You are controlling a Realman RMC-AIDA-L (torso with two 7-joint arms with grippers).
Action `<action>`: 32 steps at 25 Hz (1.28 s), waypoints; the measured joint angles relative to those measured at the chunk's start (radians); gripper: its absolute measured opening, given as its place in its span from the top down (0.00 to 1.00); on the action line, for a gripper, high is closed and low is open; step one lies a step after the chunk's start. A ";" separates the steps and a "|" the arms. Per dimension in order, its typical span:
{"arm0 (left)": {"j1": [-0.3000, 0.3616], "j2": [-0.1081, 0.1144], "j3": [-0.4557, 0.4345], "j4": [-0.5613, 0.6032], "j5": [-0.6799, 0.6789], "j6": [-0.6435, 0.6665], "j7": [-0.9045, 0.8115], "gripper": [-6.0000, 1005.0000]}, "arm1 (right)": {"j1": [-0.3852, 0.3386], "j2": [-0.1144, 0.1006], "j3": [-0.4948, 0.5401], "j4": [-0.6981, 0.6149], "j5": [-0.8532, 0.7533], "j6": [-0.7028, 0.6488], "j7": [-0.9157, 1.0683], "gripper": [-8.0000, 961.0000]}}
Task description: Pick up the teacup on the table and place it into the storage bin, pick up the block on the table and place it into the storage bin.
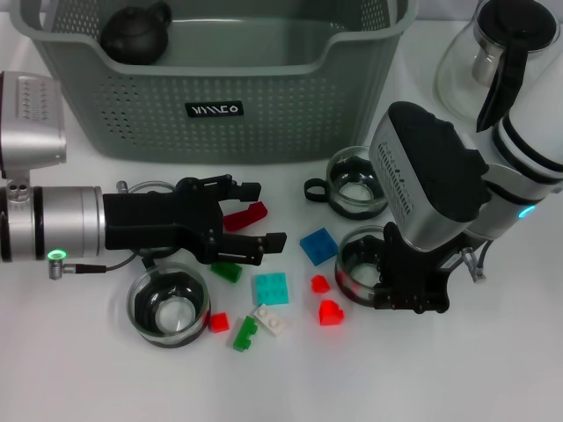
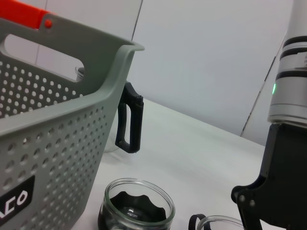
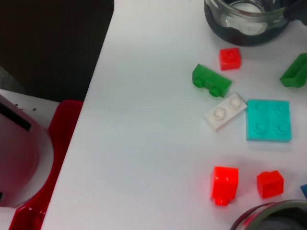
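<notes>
Now both grippers sit low among cups and blocks.
Left gripper (image 1: 249,224), fingers apart, at 6 o'clock from storage bin (image 1: 290,110); right gripper (image 1: 409,294) covers a teacup (image 1: 362,262), finger state hidden.

The left gripper (image 1: 251,227) is hovering with its fingers spread over a red block (image 1: 246,214) and a green block (image 1: 226,272), in front of the storage bin (image 1: 264,105). The right gripper (image 1: 406,286) is reaching down onto a glass teacup (image 1: 361,264); its fingers are hidden. A dark teapot (image 1: 135,33) is sitting inside the bin.
</notes>
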 joint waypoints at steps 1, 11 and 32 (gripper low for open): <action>0.001 0.000 0.000 0.000 0.000 0.001 0.000 0.08 | -0.003 0.000 0.000 -0.008 0.000 -0.005 0.005 0.87; 0.031 0.009 0.000 0.009 0.001 0.034 0.000 0.08 | -0.025 -0.008 0.064 -0.113 -0.007 -0.107 0.069 0.93; 0.071 0.014 -0.026 0.051 0.010 0.056 0.033 0.08 | 0.260 -0.009 0.479 -0.271 0.049 -0.422 0.310 0.93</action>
